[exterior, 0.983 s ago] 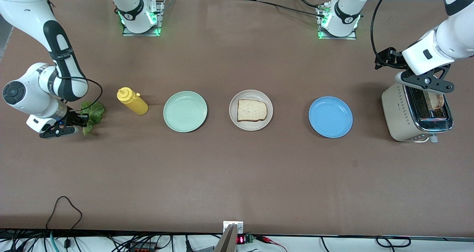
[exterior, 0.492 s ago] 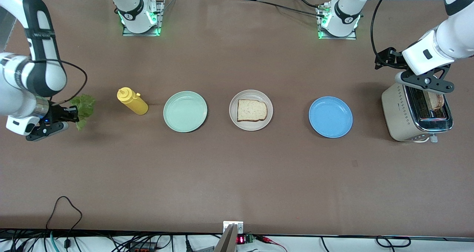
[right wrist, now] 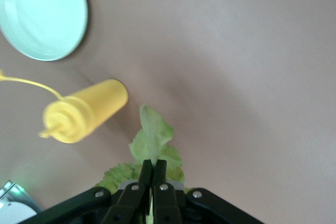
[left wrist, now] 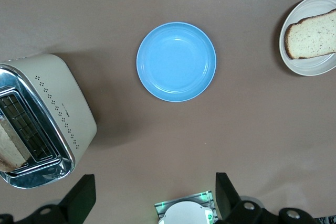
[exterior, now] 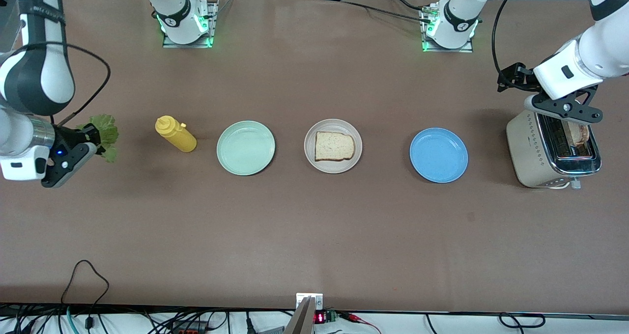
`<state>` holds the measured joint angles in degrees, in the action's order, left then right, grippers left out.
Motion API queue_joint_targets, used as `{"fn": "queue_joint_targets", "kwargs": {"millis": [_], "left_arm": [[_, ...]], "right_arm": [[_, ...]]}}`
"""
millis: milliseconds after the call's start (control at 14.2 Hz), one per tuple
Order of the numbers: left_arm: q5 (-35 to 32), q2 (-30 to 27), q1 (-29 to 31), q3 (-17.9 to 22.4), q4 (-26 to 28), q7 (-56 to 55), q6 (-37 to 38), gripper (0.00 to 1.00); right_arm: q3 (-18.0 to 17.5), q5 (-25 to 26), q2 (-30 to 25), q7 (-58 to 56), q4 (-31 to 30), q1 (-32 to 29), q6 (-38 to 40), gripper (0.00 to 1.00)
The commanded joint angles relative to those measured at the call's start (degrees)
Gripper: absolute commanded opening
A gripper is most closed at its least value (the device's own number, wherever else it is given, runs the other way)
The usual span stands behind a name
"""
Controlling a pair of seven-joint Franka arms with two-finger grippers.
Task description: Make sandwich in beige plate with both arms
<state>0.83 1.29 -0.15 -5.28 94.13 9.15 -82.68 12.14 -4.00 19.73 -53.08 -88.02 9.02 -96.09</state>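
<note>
front view showed the brown table (exterior: 314,236) with three plates in a row along its middle: a mint-green plate (exterior: 245,148), the beige plate (exterior: 333,146) and a blue plate (exterior: 439,155). one slice of bread (exterior: 334,146) lay flat in the beige plate, with nothing on top of it. a yellow squeeze bottle (exterior: 175,133) stood beside the mint-green plate, toward the right arm's end of the table. the right gripper (exterior: 93,140) was up in the air over that end of the table, and its fingers were pressed together on a green lettuce leaf (exterior: 107,136). right wrist view gave the same: the two fingers (right wrist: 159,179) met on the stem part of the leaf, and the leaf hung free above the table, with the bottle and the mint-green plate below it. the left gripper (exterior: 565,109) hung over a cream toaster (exterior: 528,145) at the left arm's end of the table, beside the blue plate. left wrist view showed its two fingers (left wrist: 79,198) standing wide apart and holding nothing. a second slice of toast (exterior: 579,133) stood in a slot of the toaster.
</note>
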Motion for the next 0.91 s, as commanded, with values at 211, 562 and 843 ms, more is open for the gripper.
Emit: {"fn": "queue_joint_targets", "kwargs": {"millis": [211,562,843], "left_arm": [[0.5,0.3,0.1,0.0,-1.3,-0.4,1.1,1.00],[0.5,0.2,0.1,0.0,-1.3,-0.4,1.4,1.00],[0.5,0.2,0.3,0.0,-1.5,-0.3,1.4,1.00]], "right_arm": [[-2.4,-6.4,-1.5,-3.6,3.6,7.0,3.4,0.00],[-7.8,-7.7,-1.3,2.4,6.8,14.4,2.6,0.00],[-8.2,-8.6,2.6,9.2,8.4,23.7,-5.7,0.00]]}}
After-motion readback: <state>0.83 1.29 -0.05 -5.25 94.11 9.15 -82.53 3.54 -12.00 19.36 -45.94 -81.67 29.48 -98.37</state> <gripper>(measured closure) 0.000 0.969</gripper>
